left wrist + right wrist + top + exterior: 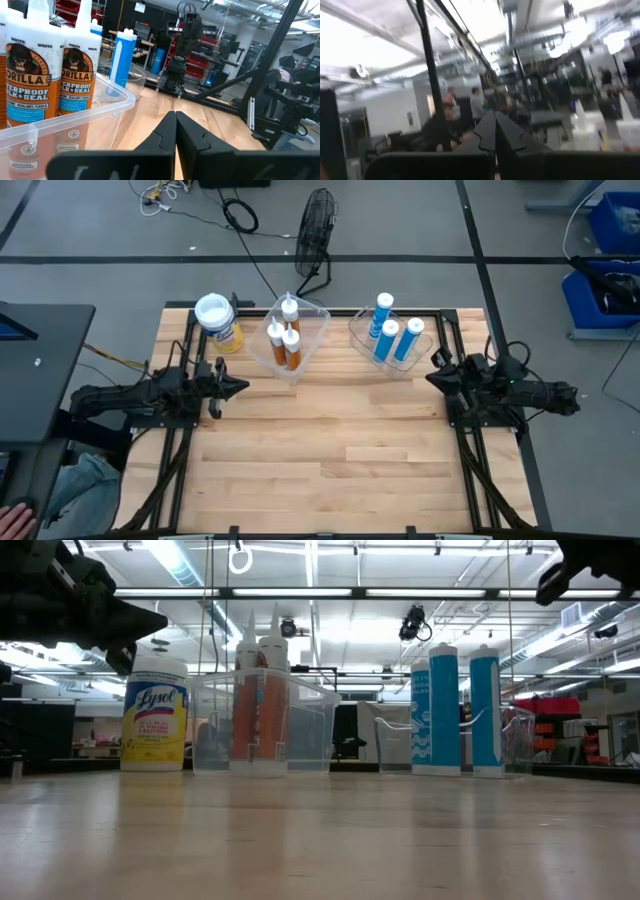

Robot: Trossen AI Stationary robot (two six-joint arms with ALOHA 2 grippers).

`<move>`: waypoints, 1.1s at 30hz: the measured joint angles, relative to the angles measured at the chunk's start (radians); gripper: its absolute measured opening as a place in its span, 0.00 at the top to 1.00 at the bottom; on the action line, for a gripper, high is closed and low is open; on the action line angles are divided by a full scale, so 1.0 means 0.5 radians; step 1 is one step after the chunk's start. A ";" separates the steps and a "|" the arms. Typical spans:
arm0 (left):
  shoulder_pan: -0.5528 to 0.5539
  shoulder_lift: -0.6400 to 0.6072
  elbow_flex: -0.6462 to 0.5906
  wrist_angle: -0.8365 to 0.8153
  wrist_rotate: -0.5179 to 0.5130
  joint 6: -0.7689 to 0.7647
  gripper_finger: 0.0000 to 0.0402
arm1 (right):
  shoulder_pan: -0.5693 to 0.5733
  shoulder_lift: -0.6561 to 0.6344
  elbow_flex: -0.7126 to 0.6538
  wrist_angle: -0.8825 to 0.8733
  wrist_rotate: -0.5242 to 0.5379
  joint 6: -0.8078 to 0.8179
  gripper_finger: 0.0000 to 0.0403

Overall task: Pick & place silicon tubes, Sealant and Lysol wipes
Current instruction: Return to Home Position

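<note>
The yellow Lysol wipes canister (pixel 219 322) with its white lid stands upright on the table's far left (pixel 154 713). Beside it, three orange sealant tubes (pixel 285 338) stand in a clear bin (pixel 262 722). Three blue-white silicon tubes (pixel 392 332) stand in a second clear bin (pixel 452 710) to the right. My left gripper (pixel 243 387) is shut and empty at the left edge, level above the table, its fingers (pixel 175 131) pointing toward the right. My right gripper (pixel 432 378) is shut and empty at the right edge (pixel 495 131), tipped a little upward.
A black fan (pixel 316 230) and cables lie on the floor beyond the far edge. Blue crates (pixel 608 250) stand at the far right. A person's hand and jeans-clad leg show at the near left. Bare wood (pixel 330 450) fills the table's middle and near half.
</note>
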 joint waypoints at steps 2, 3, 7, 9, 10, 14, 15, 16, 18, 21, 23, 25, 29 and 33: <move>0.000 0.000 0.000 0.000 -0.001 0.002 0.98 | -0.001 0.002 -0.157 0.308 -0.032 0.018 1.00; 0.000 0.000 0.000 0.000 -0.003 0.001 0.98 | -0.001 0.002 -0.237 0.482 -0.041 0.035 1.00; 0.000 0.000 0.000 0.002 -0.006 0.002 0.98 | -0.007 0.002 -0.233 0.456 -0.001 -0.002 1.00; 0.001 0.000 0.000 -0.003 -0.006 0.000 0.98 | -0.007 0.002 -0.235 0.355 -0.019 -0.021 1.00; 0.001 0.000 0.000 0.000 -0.006 0.001 0.98 | -0.007 0.002 -0.235 0.270 -0.025 -0.021 1.00; 0.001 0.000 0.000 0.001 -0.006 0.001 0.98 | -0.007 0.002 -0.238 -0.166 -0.031 -0.044 1.00; 0.001 0.000 0.000 0.001 -0.006 0.002 0.98 | -0.007 0.002 -0.238 -0.225 -0.031 -0.076 1.00; 0.001 0.000 0.000 0.000 -0.006 0.001 0.98 | -0.007 0.002 -0.238 -0.274 -0.032 -0.112 1.00; 0.001 0.000 0.000 0.001 -0.006 0.001 0.98 | -0.007 0.002 -0.238 -0.355 -0.031 -0.182 1.00; 0.001 0.000 0.000 0.001 -0.005 0.000 0.98 | -0.007 0.002 -0.238 -0.460 -0.031 -0.277 1.00; 0.001 0.000 0.000 0.001 -0.005 0.002 0.98 | -0.006 0.002 -0.245 -0.522 -0.031 -0.327 1.00; 0.001 0.000 0.000 0.001 -0.005 0.000 0.98 | -0.006 0.002 -0.250 -0.532 -0.031 -0.365 1.00; 0.001 0.000 0.000 0.001 -0.005 0.001 0.98 | -0.005 0.002 -0.250 -0.533 0.043 -0.462 1.00; 0.001 0.000 0.000 0.001 -0.005 0.001 0.98 | -0.005 0.002 -0.250 -0.535 0.055 -0.528 1.00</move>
